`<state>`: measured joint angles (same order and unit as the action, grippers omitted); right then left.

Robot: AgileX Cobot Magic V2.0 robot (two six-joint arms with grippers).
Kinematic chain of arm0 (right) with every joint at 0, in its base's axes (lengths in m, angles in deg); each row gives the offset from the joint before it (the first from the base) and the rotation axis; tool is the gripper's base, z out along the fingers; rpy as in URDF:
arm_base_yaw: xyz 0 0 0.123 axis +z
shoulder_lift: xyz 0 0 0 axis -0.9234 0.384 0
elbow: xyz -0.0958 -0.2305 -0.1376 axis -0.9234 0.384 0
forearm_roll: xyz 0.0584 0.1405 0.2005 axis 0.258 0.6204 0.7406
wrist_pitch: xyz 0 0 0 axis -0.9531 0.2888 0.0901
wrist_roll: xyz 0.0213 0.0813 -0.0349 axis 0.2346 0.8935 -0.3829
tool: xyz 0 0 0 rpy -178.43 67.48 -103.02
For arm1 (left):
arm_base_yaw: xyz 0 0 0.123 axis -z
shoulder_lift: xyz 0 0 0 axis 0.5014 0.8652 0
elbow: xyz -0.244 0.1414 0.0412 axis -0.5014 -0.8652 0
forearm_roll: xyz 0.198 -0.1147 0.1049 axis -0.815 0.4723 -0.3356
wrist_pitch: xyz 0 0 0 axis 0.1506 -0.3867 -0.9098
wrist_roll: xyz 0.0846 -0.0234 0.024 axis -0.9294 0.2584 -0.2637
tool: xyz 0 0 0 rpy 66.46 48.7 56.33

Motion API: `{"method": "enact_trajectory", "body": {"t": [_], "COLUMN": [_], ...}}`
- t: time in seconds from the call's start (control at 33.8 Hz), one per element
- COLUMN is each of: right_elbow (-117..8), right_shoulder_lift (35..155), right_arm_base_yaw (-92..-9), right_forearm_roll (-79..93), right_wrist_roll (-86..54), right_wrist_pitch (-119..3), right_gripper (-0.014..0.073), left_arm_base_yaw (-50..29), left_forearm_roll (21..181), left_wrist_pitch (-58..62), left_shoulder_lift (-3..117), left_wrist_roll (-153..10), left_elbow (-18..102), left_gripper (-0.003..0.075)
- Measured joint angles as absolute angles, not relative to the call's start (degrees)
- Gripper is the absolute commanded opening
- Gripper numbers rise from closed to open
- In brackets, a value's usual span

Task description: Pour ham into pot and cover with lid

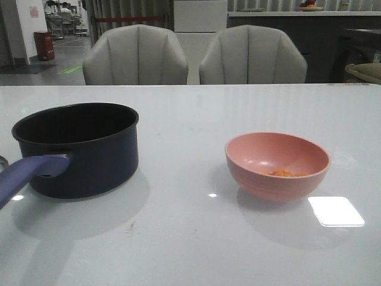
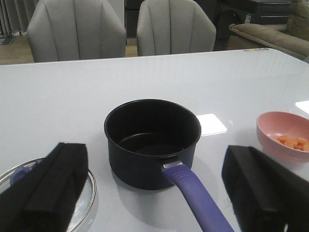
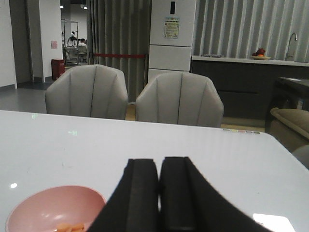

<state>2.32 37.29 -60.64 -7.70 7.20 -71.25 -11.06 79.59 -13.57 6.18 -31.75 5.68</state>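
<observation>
The dark pot point(image 1: 80, 149) with a purple-blue handle point(image 1: 30, 173) stands on the left of the white table; it looks empty in the left wrist view point(image 2: 152, 140). The pink bowl point(image 1: 277, 165) stands on the right with a small heap of orange ham point(image 1: 287, 173) inside; the ham also shows in the left wrist view point(image 2: 293, 142). The glass lid point(image 2: 82, 193) lies flat beside the pot, partly hidden by a finger. My left gripper point(image 2: 159, 193) is open wide, back from the pot, with the handle between its fingers. My right gripper point(image 3: 159, 193) is shut and empty, beside the bowl point(image 3: 53, 210).
Two grey chairs point(image 1: 137, 56) stand behind the table's far edge. A bright light reflection point(image 1: 336, 211) lies on the table point(image 1: 190, 238) near the bowl. Neither arm shows in the front view.
</observation>
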Motion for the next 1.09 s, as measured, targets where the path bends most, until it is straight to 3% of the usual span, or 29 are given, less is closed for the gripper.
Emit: {"method": "enact_trajectory", "body": {"t": [0.27,0.92,1.01,1.09], "right_elbow": [-13.59,-18.41,-22.57,-28.06], "right_shoulder_lift": [54.01,79.34,84.97,92.68], "right_arm_base_yaw": [-60.64,-58.29,-55.83,-53.58], "right_forearm_roll": [-8.16,-2.7,-2.04,-1.68], "right_wrist_roll": [7.25,7.66,7.66,7.66], "right_wrist_pitch": [-51.81,-52.36,-52.22,-50.89], "right_gripper": [0.0167,0.0172,0.0244,0.0419], "left_arm_base_yaw": [-11.06,-11.06,-11.06,-11.06], "left_forearm_roll": [79.59,79.59,79.59,79.59], "left_wrist_pitch": [-13.57,-14.36,-14.36,-14.36], "left_shoulder_lift": [6.18,6.16,6.06,6.06], "left_wrist_roll": [-31.75,-31.75,-31.75,-31.75], "left_elbow": [5.68,5.68,5.68,5.68], "left_gripper": [0.0582,0.0583,0.0583,0.0583]}}
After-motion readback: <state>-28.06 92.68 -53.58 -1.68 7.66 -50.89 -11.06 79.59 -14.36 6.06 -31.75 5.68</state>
